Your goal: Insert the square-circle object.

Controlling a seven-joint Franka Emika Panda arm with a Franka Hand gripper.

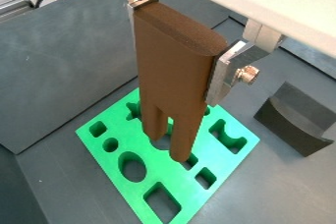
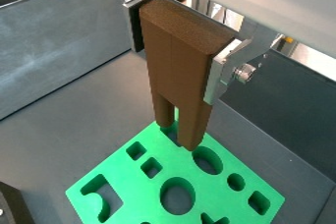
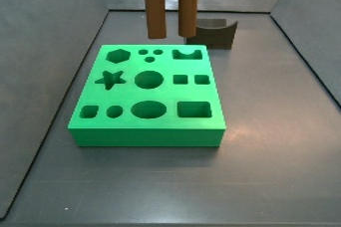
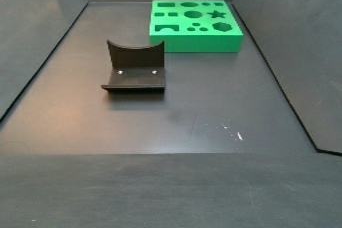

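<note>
claw point(image 2: 182, 39) clenched on the square-circle object point(image 2: 182, 71), silver fingers point(image 2: 223, 71) pressed against the flat sides of its top end in both wrist views. brown block held upright above the green board point(image 1: 132, 144), two long legs pointing down, tips hanging high over the board's shaped holes, apart from it. in a side view, legs point(image 3: 170, 7) seen over the board's far edge, near the dark grey block point(image 3: 213, 32) on the surface point(image 3: 266, 171).

Gripper point(image 2: 182, 33) pointing straight down in both wrist views, flat silver fingers point(image 2: 225, 71) clamped on opposite faces of the square-circle object point(image 2: 180, 71), out of frame in both side views
</note>
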